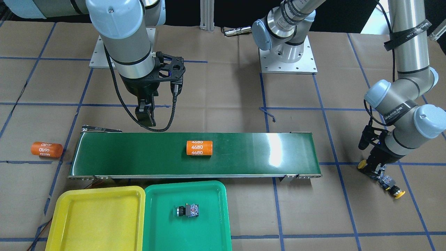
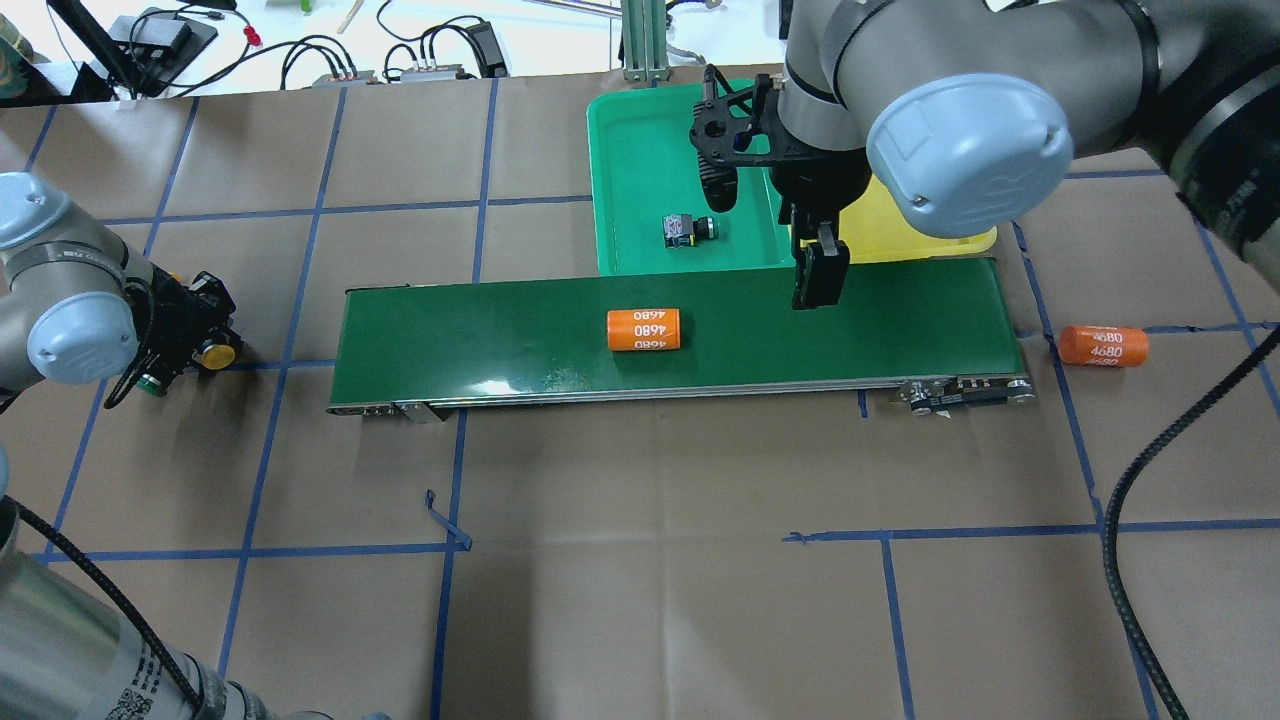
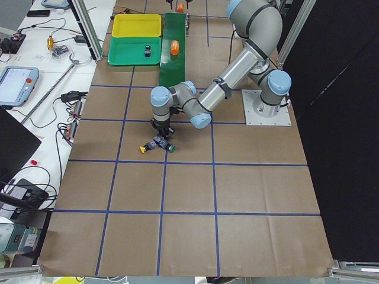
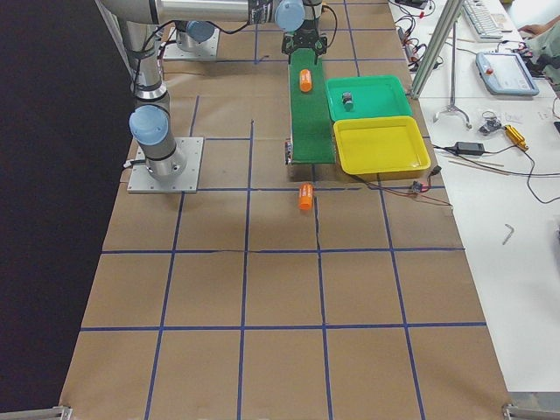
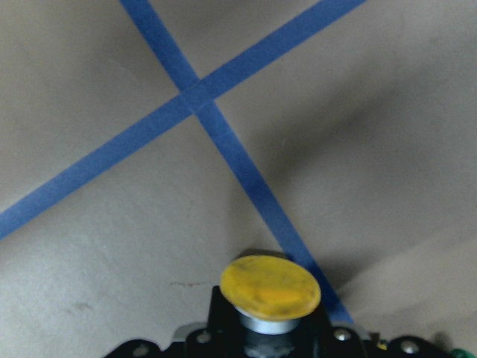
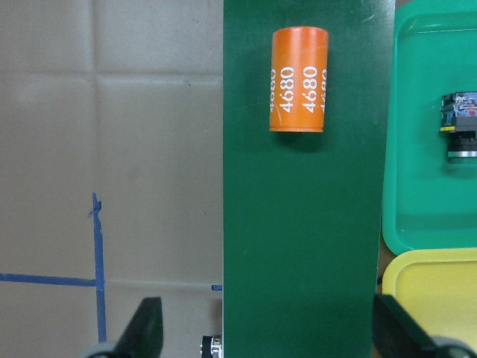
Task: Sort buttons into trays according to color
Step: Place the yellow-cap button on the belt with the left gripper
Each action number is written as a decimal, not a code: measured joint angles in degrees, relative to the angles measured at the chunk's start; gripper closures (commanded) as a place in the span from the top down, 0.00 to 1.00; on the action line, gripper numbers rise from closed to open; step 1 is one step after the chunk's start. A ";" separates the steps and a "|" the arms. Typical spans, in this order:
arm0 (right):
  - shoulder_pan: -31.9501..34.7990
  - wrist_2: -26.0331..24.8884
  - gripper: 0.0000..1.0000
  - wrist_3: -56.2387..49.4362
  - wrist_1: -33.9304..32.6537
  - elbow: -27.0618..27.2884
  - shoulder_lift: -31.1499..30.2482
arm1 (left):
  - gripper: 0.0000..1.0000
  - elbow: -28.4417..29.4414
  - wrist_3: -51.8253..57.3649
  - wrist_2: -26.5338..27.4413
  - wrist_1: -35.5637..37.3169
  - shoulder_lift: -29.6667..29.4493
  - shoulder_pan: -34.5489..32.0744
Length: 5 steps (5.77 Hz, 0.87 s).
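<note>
left pincer [image 1: 375,170] clamped on yellow button [image 5: 270,287], right pincer [image 6: 272,335] apart; I'd lift straight up, then carry to yellow tray [image 1: 97,219].

The desk [image 1: 216,97] carries matt brown paper and blue tape [image 2: 300,549]. The conveyor belt [image 1: 244,157] is glossy, with glare at 3 o'clock in the front-facing view. The yellow tray [image 1: 97,223] and green tray [image 1: 209,226] are shiny plastic. The right arm [image 1: 125,38] is brushed metal; the right end effector [image 1: 146,118] is matt black. The yellow button [image 5: 270,287] has a matt plastic cap on a metal collar.
</note>
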 measured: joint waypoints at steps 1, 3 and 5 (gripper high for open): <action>0.01 0.00 1.00 0.00 0.00 0.00 0.00 | 0.07 0.46 -2.86 0.02 -0.70 0.91 -0.49; 0.05 -0.07 1.00 0.00 0.00 0.00 -0.02 | 0.07 0.75 -17.63 0.08 -9.30 6.89 -4.92; 0.00 -0.07 1.00 0.00 0.00 0.00 -0.02 | 0.07 -0.13 -39.96 0.31 -14.95 11.76 -14.35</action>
